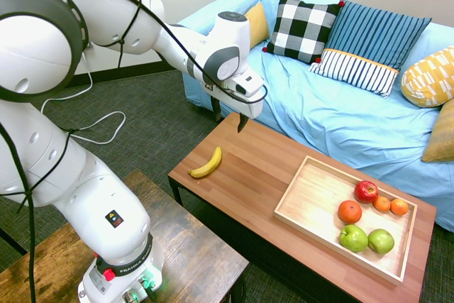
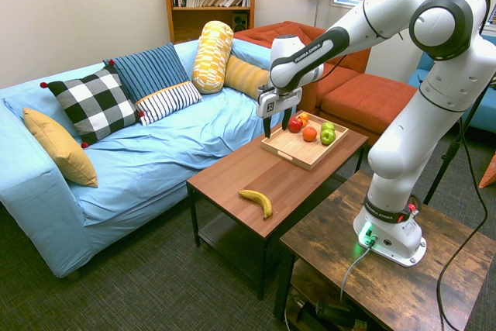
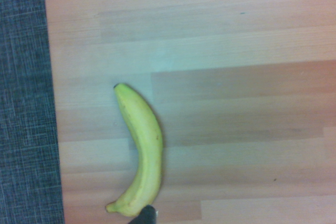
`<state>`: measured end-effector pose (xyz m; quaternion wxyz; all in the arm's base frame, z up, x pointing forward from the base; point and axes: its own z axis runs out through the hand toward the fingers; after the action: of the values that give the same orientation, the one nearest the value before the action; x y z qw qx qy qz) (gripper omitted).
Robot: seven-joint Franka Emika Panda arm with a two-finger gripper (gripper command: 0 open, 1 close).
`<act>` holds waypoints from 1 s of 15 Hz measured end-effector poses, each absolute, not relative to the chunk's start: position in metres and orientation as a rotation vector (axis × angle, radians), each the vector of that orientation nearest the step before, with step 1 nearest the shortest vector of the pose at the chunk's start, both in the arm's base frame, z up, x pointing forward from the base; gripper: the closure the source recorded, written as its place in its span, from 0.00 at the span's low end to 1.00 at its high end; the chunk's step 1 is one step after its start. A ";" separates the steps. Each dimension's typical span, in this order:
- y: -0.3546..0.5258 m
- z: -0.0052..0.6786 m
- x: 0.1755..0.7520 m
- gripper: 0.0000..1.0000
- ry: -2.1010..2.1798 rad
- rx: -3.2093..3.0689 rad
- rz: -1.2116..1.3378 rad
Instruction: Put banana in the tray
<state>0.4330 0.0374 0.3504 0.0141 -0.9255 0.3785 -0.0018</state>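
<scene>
A curved yellow banana (image 1: 207,164) (image 2: 257,200) lies near the end of the reddish-brown coffee table (image 1: 248,175), by its edge. It also shows close up in the wrist view (image 3: 140,150). The light wooden tray (image 1: 316,196) (image 2: 297,150) sits at the table's other end and holds several fruits. My gripper (image 1: 229,115) (image 2: 277,123) hangs open and empty, pointing down. It is well above my side of the table, near the banana.
In the tray are a red apple (image 1: 366,191), an orange (image 1: 349,211), two green apples (image 1: 353,238) and small oranges. A blue sofa (image 1: 340,118) with cushions runs along the table's far side. A dark wooden table (image 1: 191,260) stands beside the coffee table.
</scene>
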 end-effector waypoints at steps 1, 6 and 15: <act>0.048 0.340 0.434 0.00 1.159 -2.893 0.005; 0.095 0.262 0.432 0.00 1.137 -2.914 0.052; 0.121 0.126 0.432 0.00 1.171 -3.008 0.157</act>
<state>0.4324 0.1210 0.1261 -0.0452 -0.9298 0.3620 0.0486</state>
